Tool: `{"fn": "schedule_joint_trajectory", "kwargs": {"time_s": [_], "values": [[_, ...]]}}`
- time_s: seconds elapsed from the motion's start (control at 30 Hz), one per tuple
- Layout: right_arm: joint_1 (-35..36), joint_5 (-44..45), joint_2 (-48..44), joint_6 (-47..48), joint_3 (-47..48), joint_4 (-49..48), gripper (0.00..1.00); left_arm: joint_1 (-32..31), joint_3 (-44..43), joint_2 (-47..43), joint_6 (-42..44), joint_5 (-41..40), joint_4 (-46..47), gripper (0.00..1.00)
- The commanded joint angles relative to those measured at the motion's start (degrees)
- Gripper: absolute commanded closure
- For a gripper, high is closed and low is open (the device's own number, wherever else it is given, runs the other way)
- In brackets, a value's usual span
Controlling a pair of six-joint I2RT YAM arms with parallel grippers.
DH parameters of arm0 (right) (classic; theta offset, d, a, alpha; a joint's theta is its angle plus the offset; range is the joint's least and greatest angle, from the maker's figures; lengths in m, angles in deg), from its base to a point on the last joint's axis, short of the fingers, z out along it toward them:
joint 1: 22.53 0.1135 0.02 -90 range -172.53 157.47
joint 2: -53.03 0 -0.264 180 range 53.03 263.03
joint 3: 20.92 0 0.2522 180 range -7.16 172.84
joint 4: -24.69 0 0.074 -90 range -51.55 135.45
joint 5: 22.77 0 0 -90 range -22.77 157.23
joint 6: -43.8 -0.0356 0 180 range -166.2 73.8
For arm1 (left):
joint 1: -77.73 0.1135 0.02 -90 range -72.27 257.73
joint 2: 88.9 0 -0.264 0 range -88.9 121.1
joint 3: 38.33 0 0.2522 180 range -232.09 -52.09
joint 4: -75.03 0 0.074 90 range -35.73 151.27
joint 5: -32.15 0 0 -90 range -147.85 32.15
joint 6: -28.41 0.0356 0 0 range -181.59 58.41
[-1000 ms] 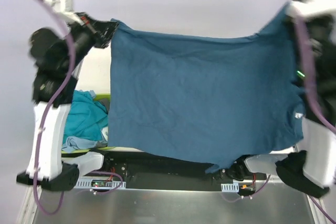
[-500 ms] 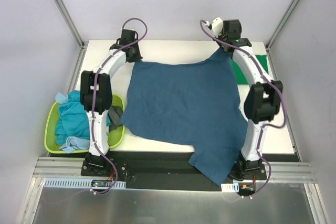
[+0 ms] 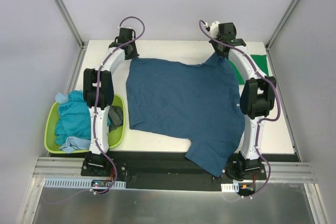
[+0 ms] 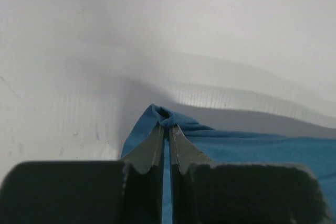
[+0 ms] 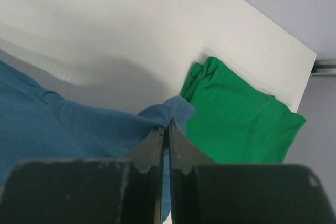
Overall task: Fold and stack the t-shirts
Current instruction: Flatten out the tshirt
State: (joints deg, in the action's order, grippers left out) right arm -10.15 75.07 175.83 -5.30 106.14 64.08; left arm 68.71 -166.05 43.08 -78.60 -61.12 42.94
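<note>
- Left tool is clenched on a small bunched fold of the dark teal-blue t-shirt, its two fingers pressed together with cloth pinched at their tips, low over the tabletop
- From above, the left tool sits near the far left corner of the tabletop, at the shirt's far left corner
- Right tool is likewise clamped tight, grasping a rolled corner of the same t-shirt between closed fingers
- From above, the right tool is near the far edge, right of the middle, and the cloth draws up to a point there
- The dark teal-blue t-shirt is spread across the middle of the tabletop, mostly flat with light wrinkles; its far edge runs between the two tools, and its near right part hangs over the near edge by the right arm's base
- A green t-shirt lies folded just beside the right tool's grip, toward the far right corner; from above the right arm partly hides it
- A lime-green basket beside the near left corner holds crumpled turquoise t-shirts, with a dark grey cloth at its right side
</note>
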Motion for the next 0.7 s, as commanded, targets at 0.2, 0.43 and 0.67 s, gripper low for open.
{"fn": "schedule_joint_trajectory", "kwargs": {"time_s": [0.2, 0.43, 0.67], "values": [[0.1, 1.0, -0.6, -5.1, 3.5, -3.8, 0.91, 2.1, -4.6, -0.5, 1.3, 2.1, 0.3, 0.97], [0.1, 2.7, 12.0, -7.0, 19.6, -5.8, 0.72, 2.2, -14.7, 6.6, 1.3, -1.5, 0.2, 0.70], [0.0, 6.5, -1.8, -20.7, 10.2, 1.0, 0.04, 1.4, -8.6, -6.0, -0.7, 5.8, 0.2, 0.01]]}}
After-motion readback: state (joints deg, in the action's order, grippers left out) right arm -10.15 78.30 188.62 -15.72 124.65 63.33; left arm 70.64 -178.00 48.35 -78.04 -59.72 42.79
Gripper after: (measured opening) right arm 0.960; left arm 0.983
